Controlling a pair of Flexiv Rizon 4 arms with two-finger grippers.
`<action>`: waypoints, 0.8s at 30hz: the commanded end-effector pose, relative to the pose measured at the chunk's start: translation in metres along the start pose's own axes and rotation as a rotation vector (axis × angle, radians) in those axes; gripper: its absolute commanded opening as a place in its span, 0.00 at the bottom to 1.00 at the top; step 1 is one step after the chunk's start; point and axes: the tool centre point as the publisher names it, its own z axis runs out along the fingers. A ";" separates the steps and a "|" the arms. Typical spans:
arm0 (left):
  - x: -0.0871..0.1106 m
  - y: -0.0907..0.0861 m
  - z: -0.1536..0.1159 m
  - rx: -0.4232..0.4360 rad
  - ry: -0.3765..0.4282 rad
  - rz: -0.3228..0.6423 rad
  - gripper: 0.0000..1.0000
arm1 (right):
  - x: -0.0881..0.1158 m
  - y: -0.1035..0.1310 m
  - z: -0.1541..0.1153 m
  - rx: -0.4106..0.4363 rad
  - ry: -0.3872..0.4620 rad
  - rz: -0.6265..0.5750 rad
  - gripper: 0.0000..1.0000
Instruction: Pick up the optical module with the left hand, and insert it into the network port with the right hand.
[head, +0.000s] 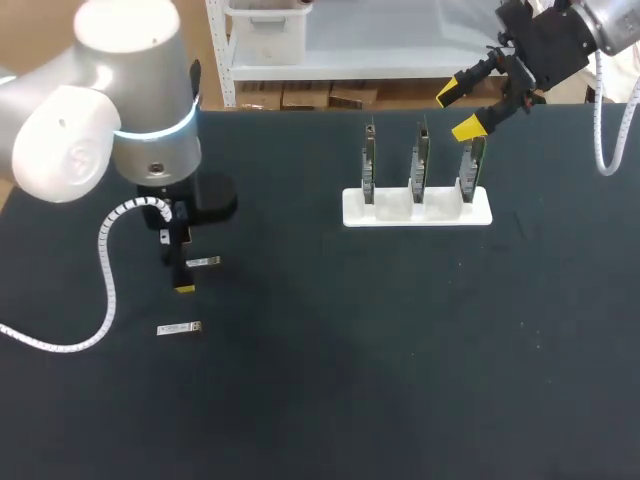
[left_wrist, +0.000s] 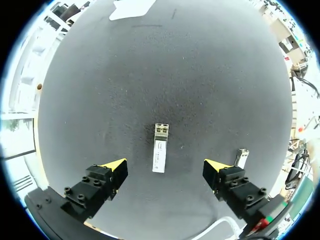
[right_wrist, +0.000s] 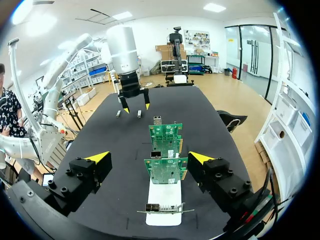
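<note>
Robotics lab; black bench (head: 350, 380); racked circuit boards (head: 421, 160)

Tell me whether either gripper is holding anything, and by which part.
Nothing is held. The left gripper hangs open over a module lying on the table; the right gripper is open by the circuit boards.

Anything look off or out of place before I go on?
Nothing stands out. Three boards stand upright in the white stand; two optical modules lie flat on the mat, one under the open left hand.
</note>
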 end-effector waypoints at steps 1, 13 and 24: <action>0.001 0.002 0.003 0.019 -0.010 -0.007 1.00 | 0.000 -0.002 0.000 -0.003 -0.001 0.000 1.00; -0.001 0.003 0.007 0.023 0.005 -0.001 1.00 | 0.000 -0.002 0.000 -0.003 -0.001 0.000 1.00; -0.002 0.003 0.011 0.037 0.004 0.005 1.00 | 0.000 -0.002 0.000 -0.003 -0.001 0.000 1.00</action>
